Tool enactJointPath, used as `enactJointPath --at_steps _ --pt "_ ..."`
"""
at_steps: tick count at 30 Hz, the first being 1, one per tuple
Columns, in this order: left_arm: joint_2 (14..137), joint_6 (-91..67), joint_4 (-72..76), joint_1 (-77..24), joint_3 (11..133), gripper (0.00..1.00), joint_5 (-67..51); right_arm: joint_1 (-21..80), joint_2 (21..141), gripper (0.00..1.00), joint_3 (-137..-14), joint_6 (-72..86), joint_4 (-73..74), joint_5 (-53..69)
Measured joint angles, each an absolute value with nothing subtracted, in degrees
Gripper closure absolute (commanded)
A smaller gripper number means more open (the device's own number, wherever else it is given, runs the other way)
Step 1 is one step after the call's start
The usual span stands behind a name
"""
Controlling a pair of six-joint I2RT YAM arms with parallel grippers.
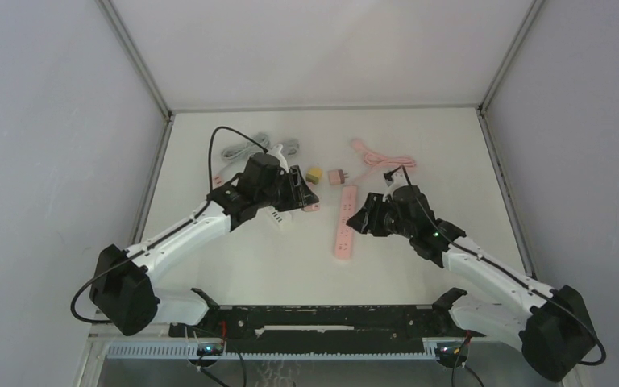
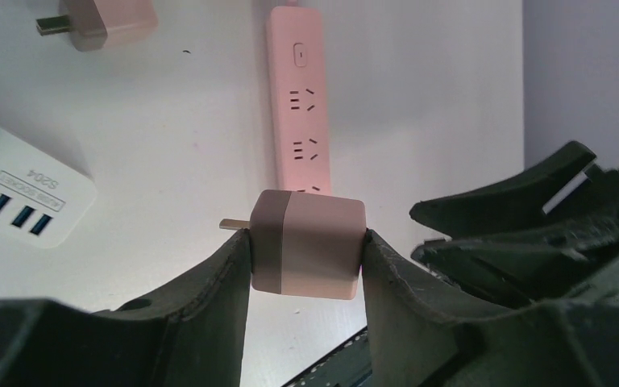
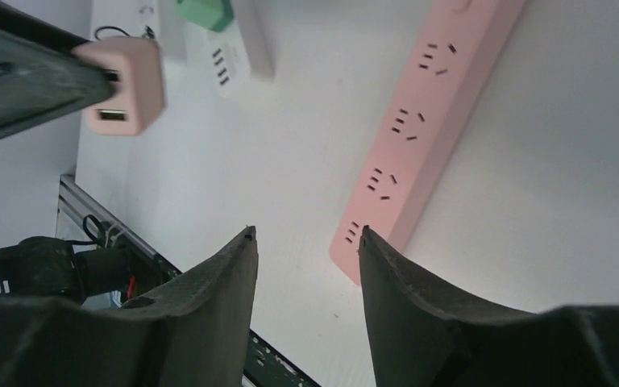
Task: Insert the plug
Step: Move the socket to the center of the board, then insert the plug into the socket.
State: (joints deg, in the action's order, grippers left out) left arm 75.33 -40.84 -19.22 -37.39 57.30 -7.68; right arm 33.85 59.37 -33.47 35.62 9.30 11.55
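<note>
My left gripper is shut on a pink cube plug, whose metal prongs point left. It holds the plug above the table, left of the pink power strip. In the top view the left gripper hangs left of the strip. My right gripper is open and empty, hovering well above the table, by the middle of the strip. The right wrist view shows the held plug at upper left, with its USB port facing the camera. In the top view the right gripper is beside the strip's right edge.
A white power strip with USB ports lies under the left arm, with a green plug on it. A second pink plug and a yellow cube lie further back. A grey cable and a pink cable lie at the back.
</note>
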Motion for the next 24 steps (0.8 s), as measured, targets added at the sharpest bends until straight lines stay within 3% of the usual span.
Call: enactJointPath --at_steps 10,24 --pt "74.8 -52.8 -11.7 -38.5 52.7 0.74 -7.7 42.8 53.8 0.21 -38.2 37.8 10.3 -1.2" --pt "74.2 -62.4 -5.3 -39.7 49.3 0.76 -8.2 50.7 64.2 0.23 -45.5 35.0 7.7 -11.5"
